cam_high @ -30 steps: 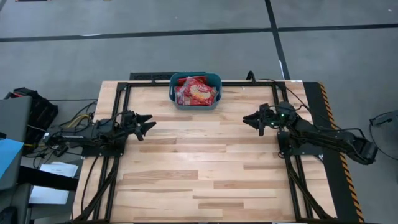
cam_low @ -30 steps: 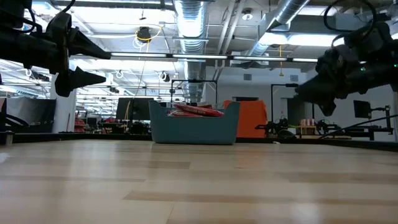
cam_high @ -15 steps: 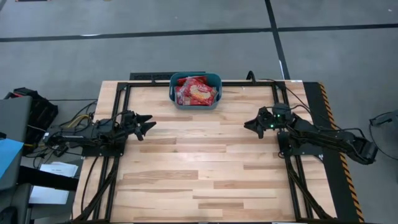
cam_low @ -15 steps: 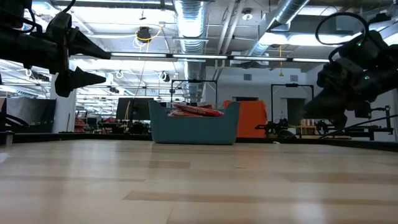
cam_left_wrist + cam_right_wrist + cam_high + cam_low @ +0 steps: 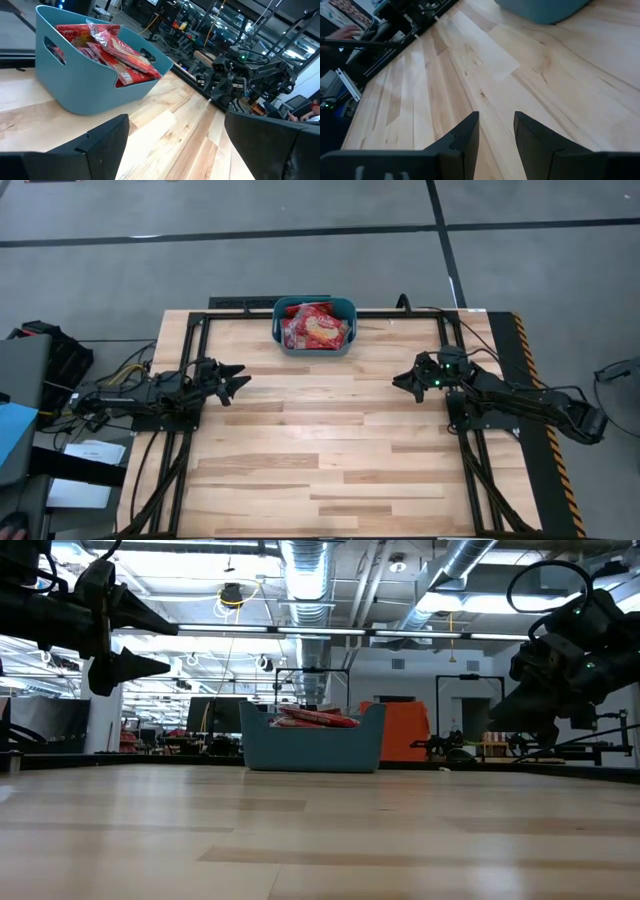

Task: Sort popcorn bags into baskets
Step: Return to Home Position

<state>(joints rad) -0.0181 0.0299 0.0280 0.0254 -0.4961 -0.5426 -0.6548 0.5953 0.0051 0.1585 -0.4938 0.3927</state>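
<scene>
Left gripper [image 5: 240, 377]: fingers spread wide, nothing between them. It hangs above the left part of the pale wooden plank table [image 5: 330, 450], pointing toward the table's middle. The left wrist view confirms it, with its two dark fingers [image 5: 100, 142] well apart.

Right gripper [image 5: 398, 379]: above the right part of the table, pointing toward the middle. In the right wrist view its fingers [image 5: 465, 135] stand a narrow gap apart, bare wood showing between them; it holds nothing.

Teal-blue plastic tub [image 5: 314, 348], rectangular with rounded corners: at the middle of the table's far edge, well apart from both grippers.

Flat red popcorn bags [image 5: 315, 327] with cream-yellow ovals: all piled inside the tub. In the low view the top of the pile [image 5: 318, 718] reaches just over the rim. The left wrist view shows them lying tilted and overlapping; an exact count is not possible.
</scene>
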